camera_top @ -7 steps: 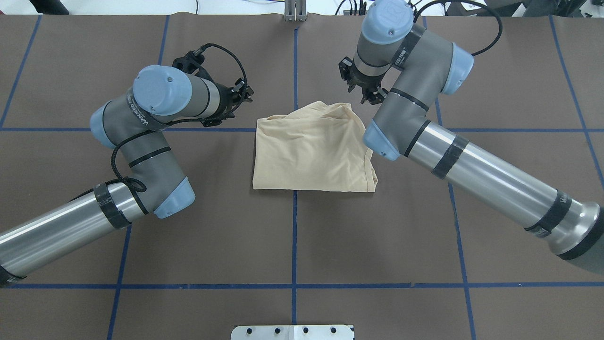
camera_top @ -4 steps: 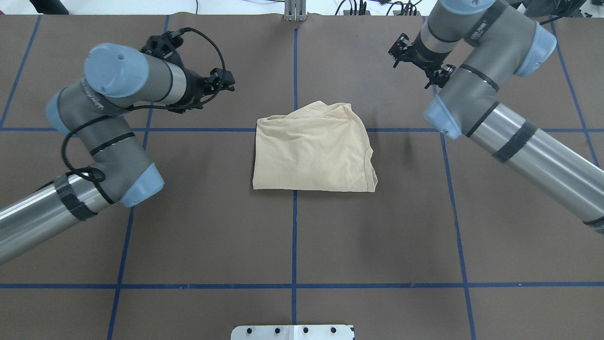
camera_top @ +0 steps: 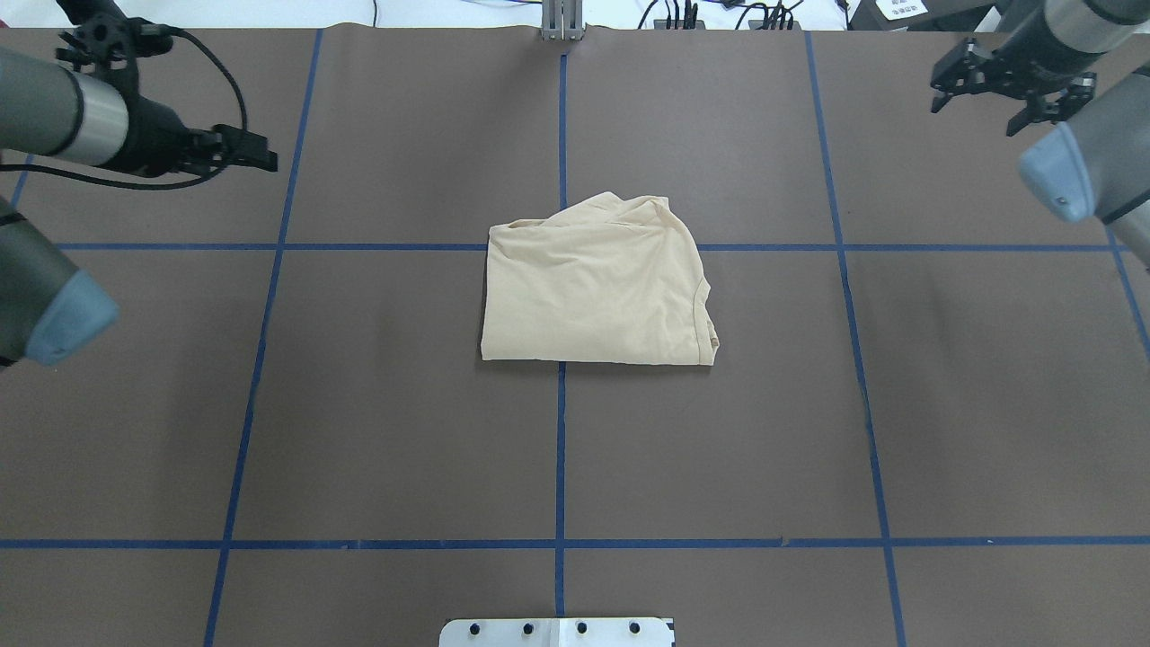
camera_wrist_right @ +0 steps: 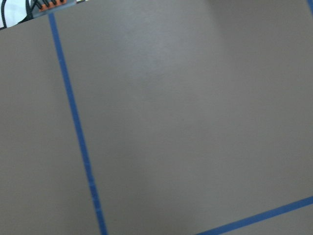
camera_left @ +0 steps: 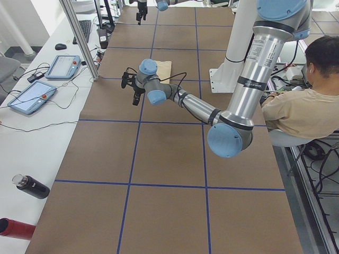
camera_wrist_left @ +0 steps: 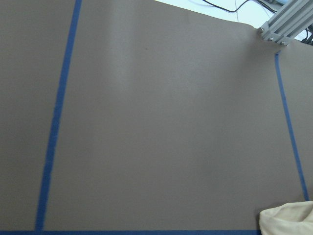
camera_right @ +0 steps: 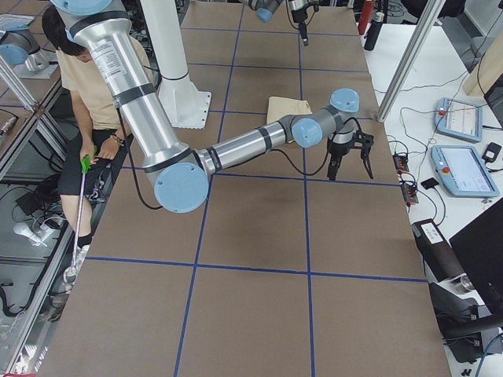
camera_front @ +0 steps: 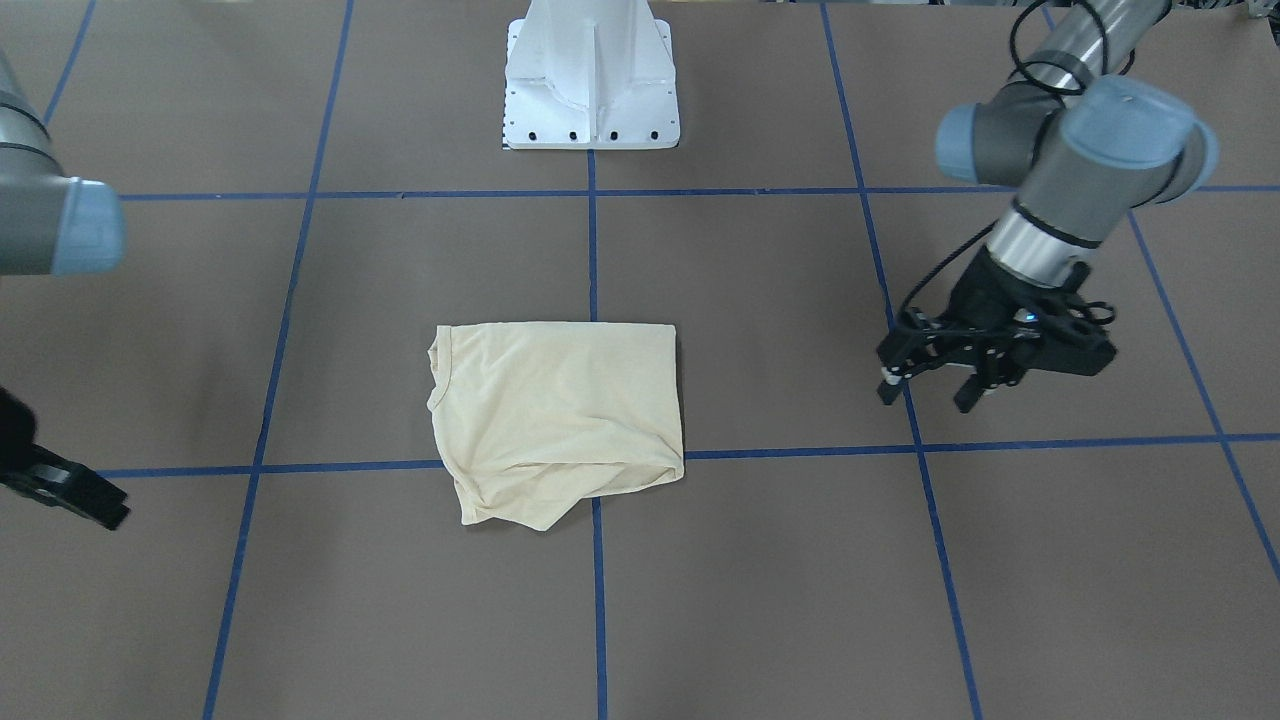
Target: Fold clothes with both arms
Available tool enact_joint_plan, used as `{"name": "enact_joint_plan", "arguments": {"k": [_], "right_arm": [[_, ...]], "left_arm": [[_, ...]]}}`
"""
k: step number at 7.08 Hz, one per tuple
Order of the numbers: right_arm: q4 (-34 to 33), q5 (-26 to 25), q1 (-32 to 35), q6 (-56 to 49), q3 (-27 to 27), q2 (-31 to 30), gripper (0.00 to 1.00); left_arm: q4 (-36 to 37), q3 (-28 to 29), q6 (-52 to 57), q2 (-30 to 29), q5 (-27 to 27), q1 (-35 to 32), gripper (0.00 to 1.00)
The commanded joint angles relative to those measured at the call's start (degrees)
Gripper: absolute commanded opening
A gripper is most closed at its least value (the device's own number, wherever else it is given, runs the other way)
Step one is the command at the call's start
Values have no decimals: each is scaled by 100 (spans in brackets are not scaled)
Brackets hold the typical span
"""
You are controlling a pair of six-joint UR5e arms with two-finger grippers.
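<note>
A wide table covered in brown sheeting and marked into large squares by blue tape lines fills the overhead view. Two silver-grey robot arms with light blue joint caps reach in from opposite sides: the left arm at the far left corner of the table, the right arm at the far right corner, both well apart from the table's centre. In the side view from the robot's left, a seated person in a tan top sits behind the robot, next to the white pedestal base from which the arms rise. At the centre of the table lies the shirt, pale cream-yellow, folded into a rough rectangle. It sits across the centre tape line, with its far edge over the crossing tape line. Its near edge is straight and flat; its far right corner is rumpled and humps up, and a seamed edge curves down its right side. Nothing touches it. The left gripper, black, hangs above bare table with its two fingers spread apart and nothing between them. The right gripper, also black, has its fingers spread apart and empty too. The left wrist camera catches only a small corner of the shirt at its lower right edge.
</note>
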Motion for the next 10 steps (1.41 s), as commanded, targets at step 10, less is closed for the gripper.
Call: {"name": "enact_joint_plan", "arguments": {"k": [10], "right_arm": [[-764, 683, 1883, -4525, -61, -1169, 100]], "left_arm": [[843, 744, 4994, 925, -1200, -2945, 100]]}}
